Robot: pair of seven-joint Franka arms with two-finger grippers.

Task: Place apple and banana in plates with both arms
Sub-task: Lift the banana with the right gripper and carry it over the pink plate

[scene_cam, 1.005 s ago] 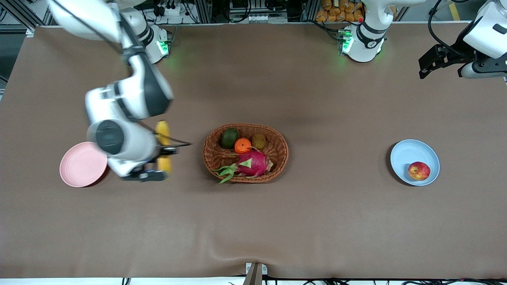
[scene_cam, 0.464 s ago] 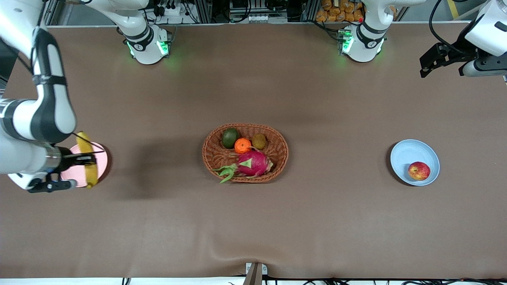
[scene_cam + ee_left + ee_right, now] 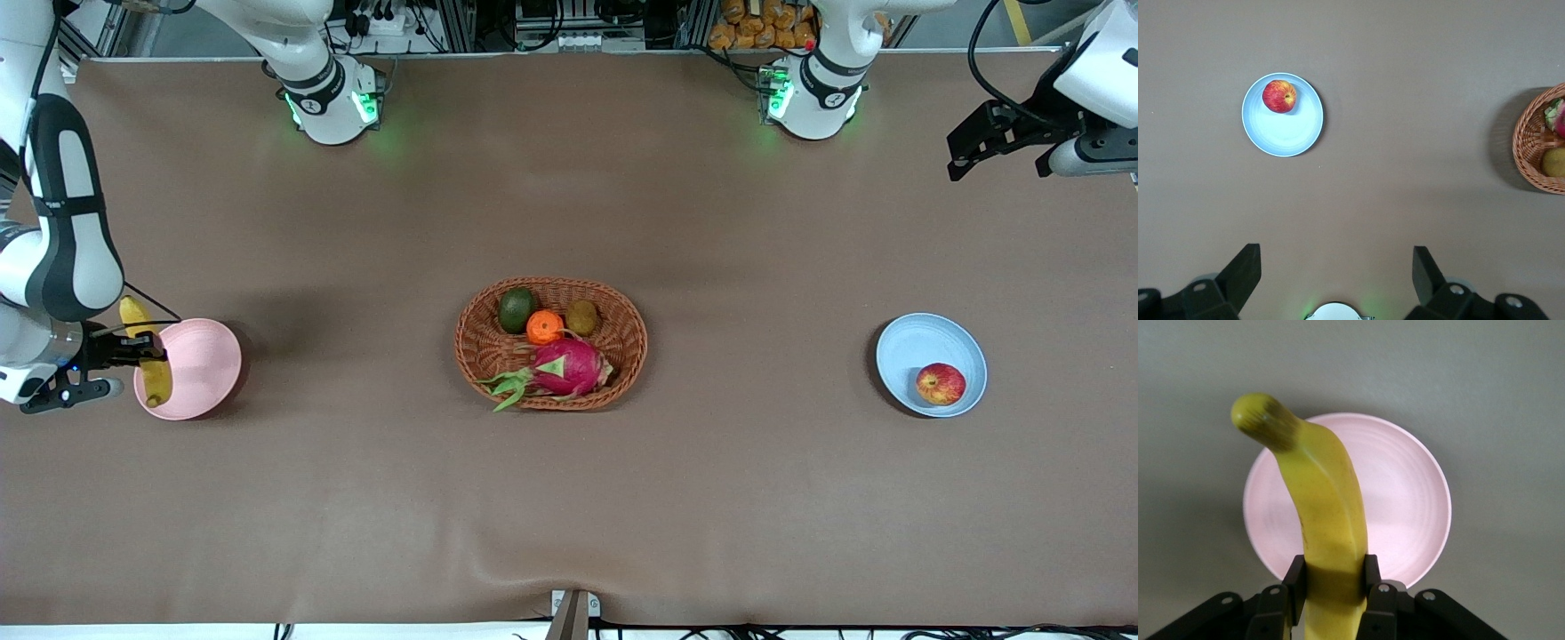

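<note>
Now the apple [image 3: 941, 384] lies in the blue plate [image 3: 916, 342]; right claw [image 3: 142, 348] grips the banana [image 3: 148, 352] over the pink plate [image 3: 200, 369]; left claw [image 3: 1337, 267] wide.

The front view looks down from high across the counter [image 3: 569, 498] toward both bases. The left wrist view looks straight down from well above, sharing the blue plate [image 3: 916, 342] [image 3: 1295, 130]. The right wrist view hangs close over the pink plate [image 3: 204, 373] [image 3: 1405, 493].

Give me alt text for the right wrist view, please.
The right tool grips a yellow banana by its lower part, holding it over the pale pink plate on the brown table. The banana's dark tip extends past the plate's rim.
</note>
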